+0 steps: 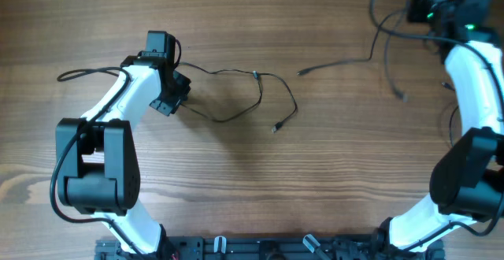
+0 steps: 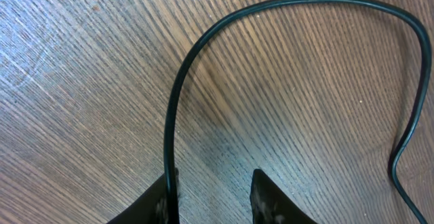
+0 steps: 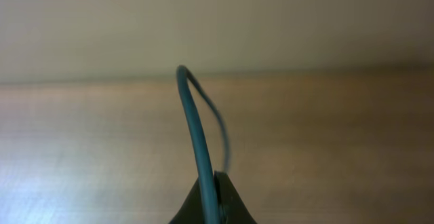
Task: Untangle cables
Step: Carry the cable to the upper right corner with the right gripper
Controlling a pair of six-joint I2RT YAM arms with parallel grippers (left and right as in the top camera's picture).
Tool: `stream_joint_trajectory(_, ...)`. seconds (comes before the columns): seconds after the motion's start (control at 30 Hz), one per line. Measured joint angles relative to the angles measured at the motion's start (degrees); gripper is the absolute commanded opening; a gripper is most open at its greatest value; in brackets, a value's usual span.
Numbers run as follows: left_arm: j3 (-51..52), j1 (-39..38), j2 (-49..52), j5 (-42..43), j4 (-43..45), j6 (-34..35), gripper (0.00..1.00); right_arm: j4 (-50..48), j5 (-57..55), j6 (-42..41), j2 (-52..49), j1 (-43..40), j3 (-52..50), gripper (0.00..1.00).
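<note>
While the left gripper (image 2: 215, 180) hangs low over the brown wood-grain table (image 1: 236, 181), its two dark fingers stand partly apart with bare wood showing between them. A thin looped black cable (image 2: 167, 125) runs alongside the inner face of one finger, and the other finger is clear of it, so nothing is clamped. From that gripper, left of the table's middle, the cable spreads rightward in a loose open loop lying flat on the wood. One strand swings out to the right and curls back to a small pale plug (image 1: 274, 128) near the centre.

At the far right corner, the right gripper (image 3: 213, 182) is pinched tight on a thin dark-green cable (image 3: 195, 125). The cord rises from between the closed fingertips and arches over above the table. In the overhead view this cable trails leftward from the gripper across the far side of the table. Its small dark plug end (image 1: 302, 72) lies near the loop but apart from it. More thin dark cord hangs in loops around the right arm; which cable it belongs to I cannot tell.
</note>
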State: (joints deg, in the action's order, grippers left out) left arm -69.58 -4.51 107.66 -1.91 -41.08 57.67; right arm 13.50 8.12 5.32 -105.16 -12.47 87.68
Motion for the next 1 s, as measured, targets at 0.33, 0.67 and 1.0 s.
stream_joint_trajectory(0.33,0.00,0.00,0.00,0.02,0.02,0.02,0.37,-15.54,-6.75,0.55,-2.49,-7.50,21.00,0.04)
stream_joint_trajectory(0.67,0.00,-0.07,0.00,0.02,0.00,0.02,0.37,-10.75,-8.44,-0.85,-22.67,-18.38,21.57,0.04)
stream_joint_trajectory(1.0,0.00,-4.07,0.00,0.02,0.04,0.02,0.39,-9.77,-8.37,-1.44,-34.67,-20.92,21.84,0.05)
